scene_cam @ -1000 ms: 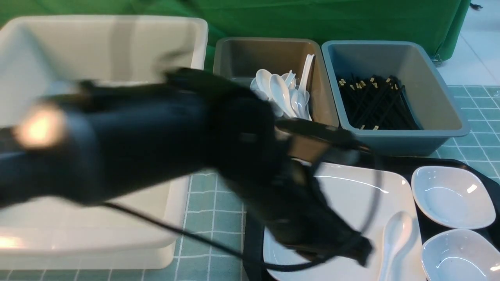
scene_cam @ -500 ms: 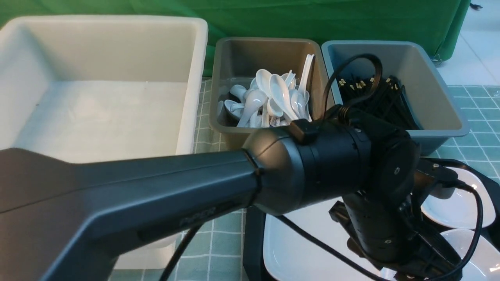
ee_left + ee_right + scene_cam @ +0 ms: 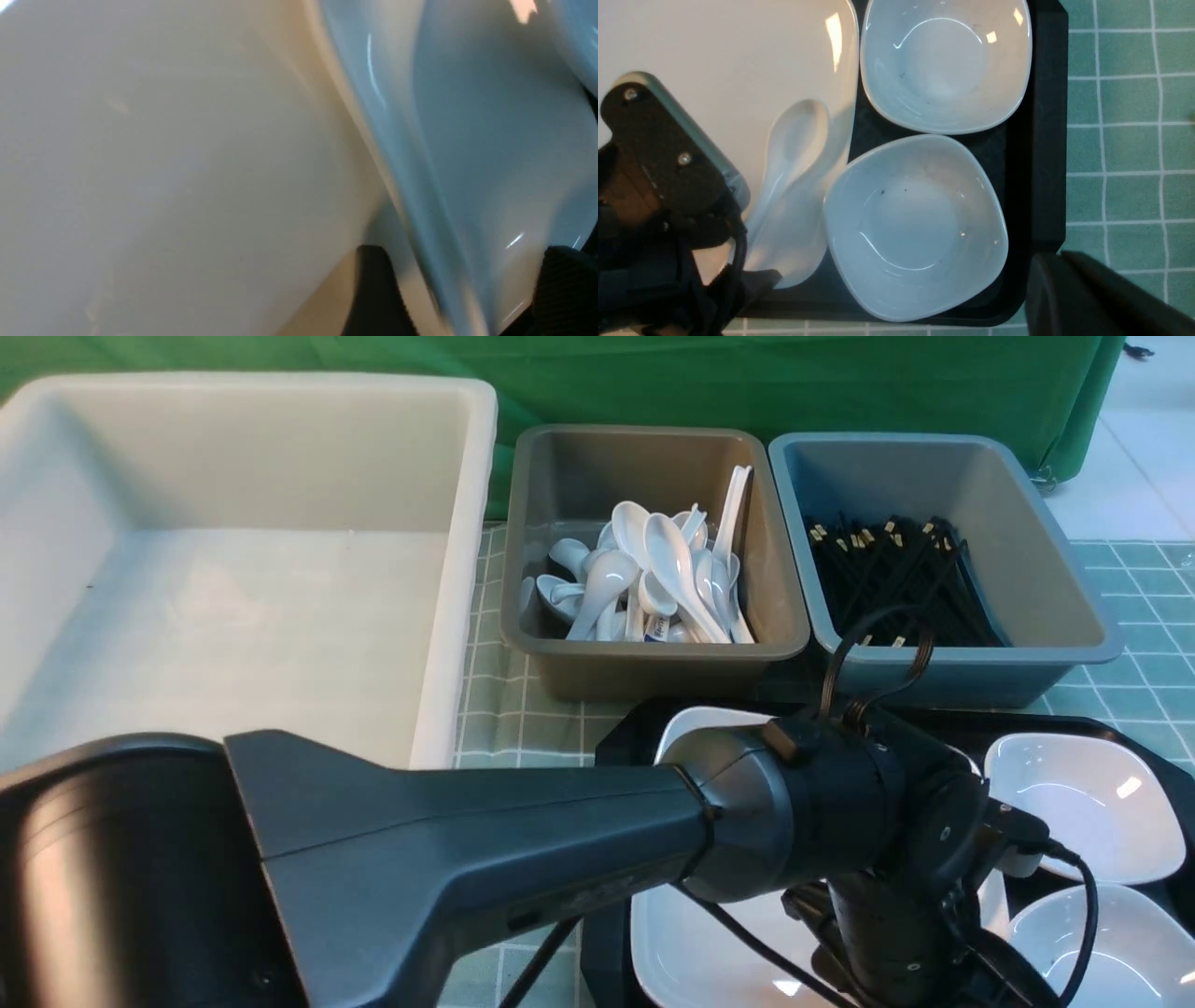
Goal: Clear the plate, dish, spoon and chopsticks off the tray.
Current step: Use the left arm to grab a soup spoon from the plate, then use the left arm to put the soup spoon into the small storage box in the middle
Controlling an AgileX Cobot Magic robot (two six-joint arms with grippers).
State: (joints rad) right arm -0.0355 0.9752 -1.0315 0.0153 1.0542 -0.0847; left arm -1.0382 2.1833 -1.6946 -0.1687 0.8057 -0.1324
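In the front view's lower right, the left fingers (image 3: 373,289) are held wide apart, empty, over the handle end of the spoon (image 3: 794,154).

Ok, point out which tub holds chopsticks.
The blue-grey tub on the far right, full of black chopsticks; the middle tub holds white spoons, the big white tub neither.

Bright, even overhead light. Small glare spots on dishes (image 3: 945,70) and plate (image 3: 728,56). Left wrist view badly blurred, pale smear. Front and right wrist views sharp; left arm (image 3: 467,859) near lens slightly soft.
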